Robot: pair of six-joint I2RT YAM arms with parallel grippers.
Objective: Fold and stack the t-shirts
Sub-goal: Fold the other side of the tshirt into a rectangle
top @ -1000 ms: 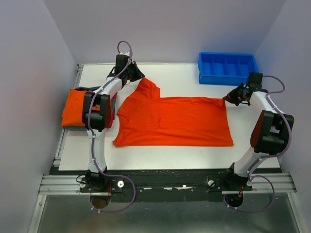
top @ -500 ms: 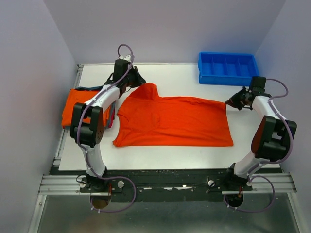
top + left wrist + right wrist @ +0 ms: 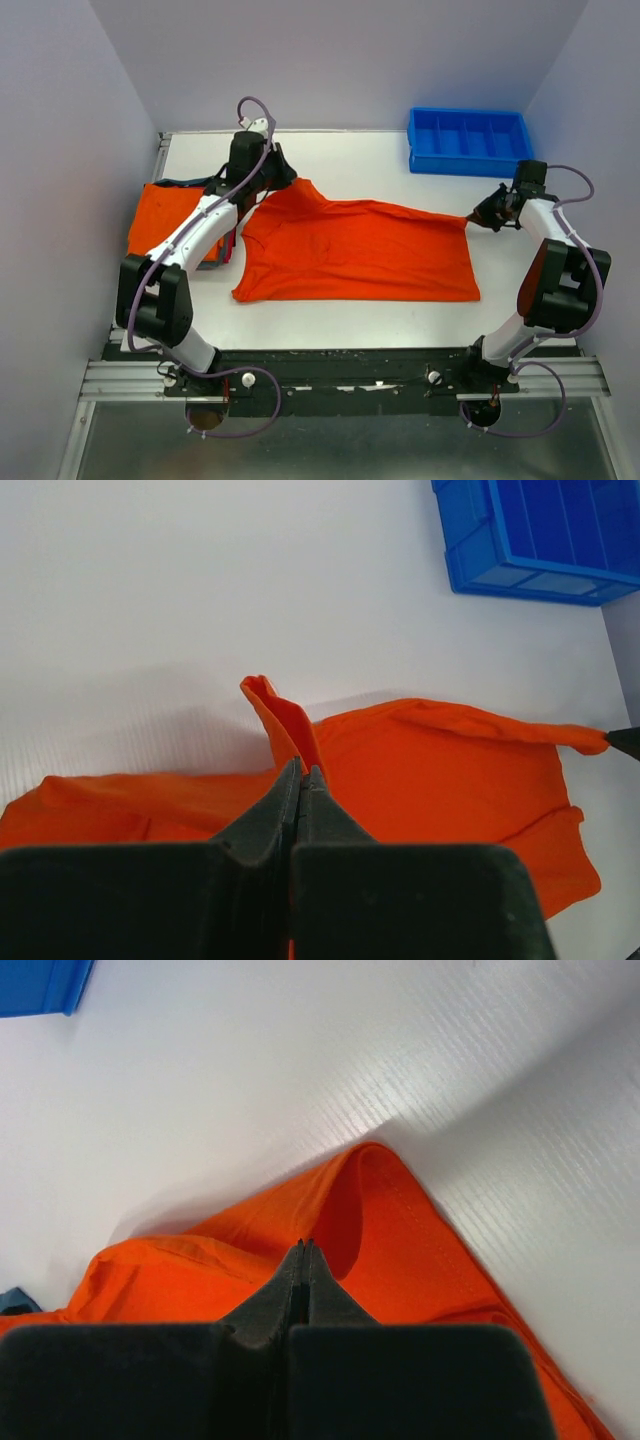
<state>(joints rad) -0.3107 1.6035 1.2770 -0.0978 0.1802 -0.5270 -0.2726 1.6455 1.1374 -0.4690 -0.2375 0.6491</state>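
A bright orange t-shirt (image 3: 355, 252) lies spread across the middle of the white table. My left gripper (image 3: 282, 184) is shut on its far left corner and holds that edge up; the pinched fold shows in the left wrist view (image 3: 285, 720). My right gripper (image 3: 474, 215) is shut on the shirt's far right corner, seen as a raised fold in the right wrist view (image 3: 350, 1210). The far edge is stretched between the two grippers. A stack of folded t-shirts (image 3: 160, 215), orange on top with a dark teal edge, sits at the left edge.
A blue plastic bin with dividers (image 3: 466, 140) stands at the back right; it also shows in the left wrist view (image 3: 535, 535). The left arm reaches over the folded stack. Grey walls close in the table on three sides.
Both grippers have drawn the shirt's far edge slightly toward the near side, and the left one has lifted its end. The left gripper moved up and slightly nearer; the sleeve that pointed to the back now lies flatter.
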